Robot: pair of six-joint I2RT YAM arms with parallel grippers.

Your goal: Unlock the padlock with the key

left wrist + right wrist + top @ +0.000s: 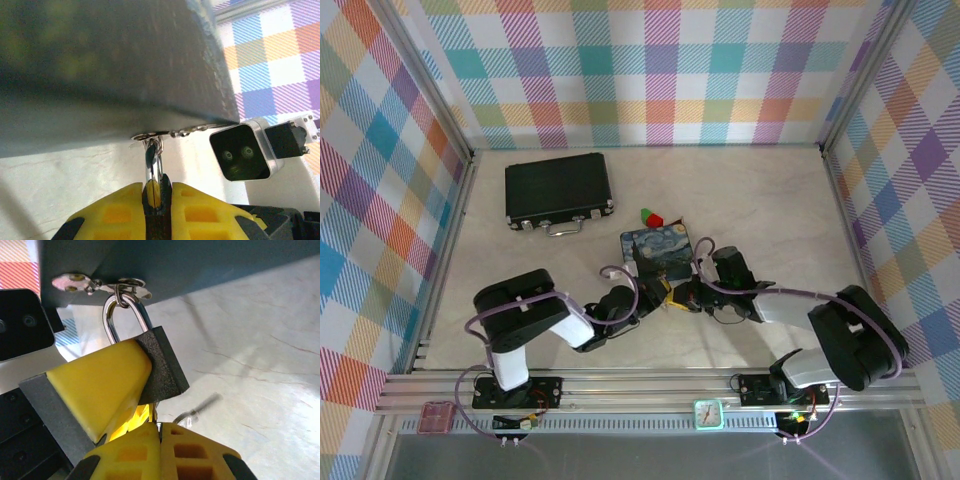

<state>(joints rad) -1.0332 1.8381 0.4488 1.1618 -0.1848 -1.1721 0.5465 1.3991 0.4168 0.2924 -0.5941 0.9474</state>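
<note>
Logged a pale marbled counter (770,200) with a blue swirl-painted box (658,250) near its centre and both arms meeting at the box's 6 o'clock edge. Found the left hand (152,192) coming in from 8 o'clock, clenched on the padlock (162,362), one yellow pad flat on each broad face. Found the right hand (159,442) coming in from 4 o'clock, at 6 o'clock of the lock body, pads pressed together on a thin metal sliver at the seam, taken to be the key (157,423). Cannot confirm the tip seated in the keyway, being hidden. Noted the padlock hanging by its shackle (142,315) from the hasp (80,282) on the box's lower edge. Judged the lock body small, dense and rigid, with a dark textured coat giving fair grip, but free to swing on the hasp. Hold by the body faces, not the slick chrome shackle. Judged the key light and stiff, yet thin enough to bend or slip. Pinch the bow flat between the pads, close to the lock, and twist about its own axis only. Spotted a blurred wire ring (192,414) at 3 o'clock of the key, apparently loose.
</note>
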